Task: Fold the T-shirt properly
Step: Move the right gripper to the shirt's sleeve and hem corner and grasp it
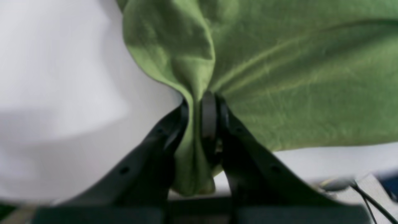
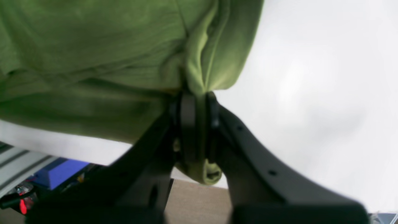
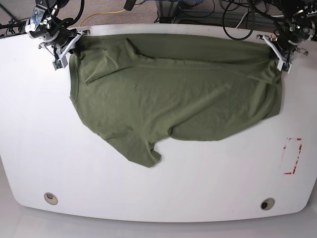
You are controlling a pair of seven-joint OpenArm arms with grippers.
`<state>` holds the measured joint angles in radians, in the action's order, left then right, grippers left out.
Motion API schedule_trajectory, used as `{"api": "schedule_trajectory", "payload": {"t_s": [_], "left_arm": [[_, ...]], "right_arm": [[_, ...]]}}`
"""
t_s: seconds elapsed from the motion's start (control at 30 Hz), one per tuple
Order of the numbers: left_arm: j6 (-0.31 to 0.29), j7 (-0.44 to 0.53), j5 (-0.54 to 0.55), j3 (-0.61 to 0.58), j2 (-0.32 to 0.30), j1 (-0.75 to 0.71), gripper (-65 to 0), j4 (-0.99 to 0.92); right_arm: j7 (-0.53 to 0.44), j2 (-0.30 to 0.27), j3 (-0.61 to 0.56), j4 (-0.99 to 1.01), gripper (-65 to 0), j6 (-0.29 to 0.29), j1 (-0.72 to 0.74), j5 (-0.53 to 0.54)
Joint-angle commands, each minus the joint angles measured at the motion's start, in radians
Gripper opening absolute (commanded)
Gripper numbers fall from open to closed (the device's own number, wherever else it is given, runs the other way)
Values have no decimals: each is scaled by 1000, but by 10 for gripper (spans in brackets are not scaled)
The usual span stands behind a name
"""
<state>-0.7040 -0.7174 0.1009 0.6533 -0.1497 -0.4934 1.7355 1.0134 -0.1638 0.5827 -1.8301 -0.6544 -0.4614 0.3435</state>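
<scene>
You're pinching the T-shirt at its 2 far corners: left gripper and right gripper both clamping fabric.

Both arms end in matte black plastic fingers, broad at the base and curving inward to narrow tips, with small round screw holes dotted along them. The left gripper and right gripper carry rounded black pads. From above, pale grey brackets and black cables sit on each wrist.
</scene>
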Motion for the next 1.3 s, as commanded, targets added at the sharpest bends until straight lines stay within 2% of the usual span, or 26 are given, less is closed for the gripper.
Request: {"api": "schedule_trajectory", "payload": {"t_s": [0.0,0.13,0.23,0.27,0.3,0.33,0.4,0.5,0.77,0.9,1.0,1.17,1.27], "left_arm": [[6,-17,-22,13,5,-27,-650,51],[6,-18,-23,20,25,-57,-635,85],[6,-18,-23,16,26,-63,-517,88],[6,-18,-23,16,26,-63,-460,88],[6,-18,-22,16,26,-63,-396,88],[6,-18,-22,16,26,-63,-358,90],[6,-18,-22,16,26,-61,-268,108],[6,-18,-22,16,26,-61,-228,146],[6,-18,-13,55,28,-24,-228,260],[6,-18,-16,99,28,58,-228,260],[6,-18,-23,139,28,118,-229,258],[6,-18,-30,170,22,240,-229,222],[6,-18,-73,165,9,253,-229,220]], "right_arm": [[8,-13,9,-13,-642,6,-23,-14],[8,-15,9,-26,-642,6,-40,-10],[8,-15,10,-52,-612,5,-46,-10],[8,-15,10,-67,-564,-5,-50,-10],[8,-13,10,-86,-490,-15,-53,-10],[8,-13,10,-99,-439,-21,-55,-10],[8,-12,12,-141,-271,-28,-58,-10],[8,-12,13,-182,-128,-29,-60,-10],[8,-15,62,-185,-120,-44,16,-7],[9,-16,56,-173,-120,-44,89,-13],[28,-46,52,-153,-120,-44,146,-4],[41,-79,-28,-86,-120,-44,289,-13],[41,-102,-85,-43,-120,-44,353,-13]]}}
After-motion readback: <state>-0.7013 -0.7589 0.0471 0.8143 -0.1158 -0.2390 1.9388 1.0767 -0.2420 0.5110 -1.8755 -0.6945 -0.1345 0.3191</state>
